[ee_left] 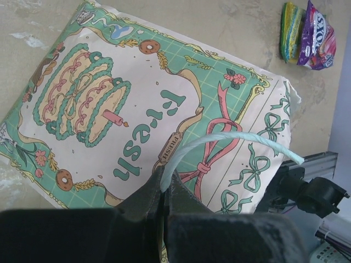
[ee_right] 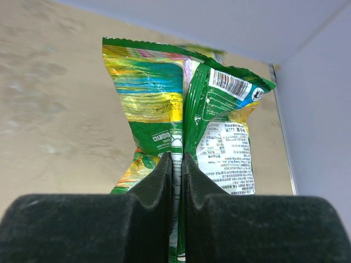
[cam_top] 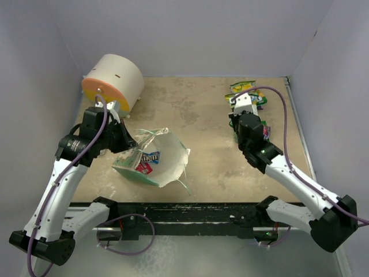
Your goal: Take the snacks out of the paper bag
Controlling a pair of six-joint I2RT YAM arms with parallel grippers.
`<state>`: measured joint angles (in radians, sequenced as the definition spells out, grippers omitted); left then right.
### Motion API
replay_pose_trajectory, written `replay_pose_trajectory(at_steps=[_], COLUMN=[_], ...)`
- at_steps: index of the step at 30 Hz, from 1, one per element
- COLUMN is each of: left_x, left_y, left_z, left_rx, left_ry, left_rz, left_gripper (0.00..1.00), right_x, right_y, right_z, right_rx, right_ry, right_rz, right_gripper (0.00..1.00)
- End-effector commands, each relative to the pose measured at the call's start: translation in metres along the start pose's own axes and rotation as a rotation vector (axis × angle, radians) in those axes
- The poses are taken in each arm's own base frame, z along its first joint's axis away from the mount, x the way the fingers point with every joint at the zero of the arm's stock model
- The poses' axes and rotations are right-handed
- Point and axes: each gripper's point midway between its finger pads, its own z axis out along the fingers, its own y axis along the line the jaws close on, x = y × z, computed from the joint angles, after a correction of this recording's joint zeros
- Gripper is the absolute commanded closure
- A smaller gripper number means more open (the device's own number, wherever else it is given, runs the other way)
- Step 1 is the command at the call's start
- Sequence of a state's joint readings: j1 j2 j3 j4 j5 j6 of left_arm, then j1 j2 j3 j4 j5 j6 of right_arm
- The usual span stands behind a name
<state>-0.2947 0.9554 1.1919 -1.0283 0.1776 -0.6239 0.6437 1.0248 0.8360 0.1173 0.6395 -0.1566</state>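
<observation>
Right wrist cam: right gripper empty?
No, the right gripper is shut on the middle seam of a green-yellow snack packet.

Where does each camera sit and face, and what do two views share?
Top external: above and behind the bases, looking down on the table; left arm and right arm show, left gripper at the paper bag, right gripper at the snacks.
Left wrist: on the left wrist, looking past its shut fingers at the bag's printed front.
Right wrist: on the right wrist, looking toward the far wall along fingers clamped on a green-yellow packet.
Shared: top and left wrist both show bag and snacks.
</observation>
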Motion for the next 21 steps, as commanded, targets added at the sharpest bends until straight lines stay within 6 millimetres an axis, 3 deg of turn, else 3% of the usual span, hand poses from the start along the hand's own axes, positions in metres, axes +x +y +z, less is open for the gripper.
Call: replay_pose_trajectory(at_steps=[1,5,9,16,21], left_x=[-0.011,-0.011,-0.011,-0.014,-0.01], left_y=[-0.01,-0.015,-0.019,-0.022,-0.022], left_z=[-0.013,-0.018,-0.02,-0.019,-0.013], left_rx=[0.035,0.063,0.087,0.09,0.094], left_ry=[-0.047,-0.053,-0.061,-0.047,-0.025], left_rz=[0.04,0.053,0.058,0.072,0.032], left_gripper=[1.0,1.0,1.0,1.0,1.0], right_x=[0.019,0.06,0.094,0.108,0.139], right_y=[-0.035,-0.073,-0.088,-0.072,-0.072], right_z=[0.031,0.047,0.057,0.075,0.08], right_rx=[0.123,0.191,0.184,0.073,0.094], right_ry=[0.014,0.083,0.141,0.147,0.234], right_rz=[0.149,0.159,0.176,0.152,0.144], right_gripper=[1.0,1.0,1.0,1.0,1.0])
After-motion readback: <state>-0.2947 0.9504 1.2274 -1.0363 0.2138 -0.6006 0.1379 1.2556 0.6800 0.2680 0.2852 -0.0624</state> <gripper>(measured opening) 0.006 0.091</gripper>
